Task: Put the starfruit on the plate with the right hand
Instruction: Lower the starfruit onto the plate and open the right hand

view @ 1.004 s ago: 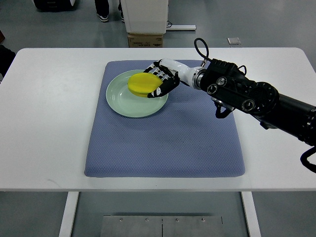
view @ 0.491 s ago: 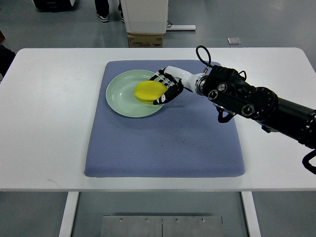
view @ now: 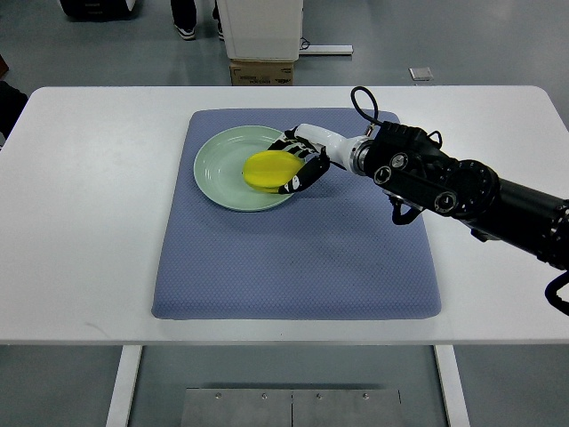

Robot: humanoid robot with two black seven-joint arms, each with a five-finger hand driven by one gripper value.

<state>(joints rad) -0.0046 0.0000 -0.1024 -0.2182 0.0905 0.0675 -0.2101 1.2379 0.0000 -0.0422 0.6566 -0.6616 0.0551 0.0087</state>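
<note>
Tabletop (view: 80, 222): white, rectangular, seen from steeply above; grey floor is seen beyond its far edge.

Mat (view: 293, 258): blue-grey, textured, laid flat on the middle of the tabletop.

Plate (view: 218, 169): pale green, round, set on the far left part of the mat. Its right rim is partly covered by the robot hand.

Starfruit (view: 267, 170): yellow, positioned over the right half of the plate, inside its rim. Whether its underside is touching the plate surface cannot be told from this view.

Right robot hand (view: 298, 165): black and white, entered from the right on a dark, jointed arm (view: 462, 191) that is stretched across the mat's far right corner. Its fingers (view: 292, 142) are curled around the right side of the starfruit, and the fruit is gripped between them. A looped black cable (view: 360, 98) is seen at the wrist.

Cardboard box (view: 262, 71): brown, placed on the floor just beyond the tabletop's far edge, beneath a white cabinet (view: 260, 27).

Person's feet (view: 185, 31): seen on the floor at the top edge, well apart from the tabletop.
</note>
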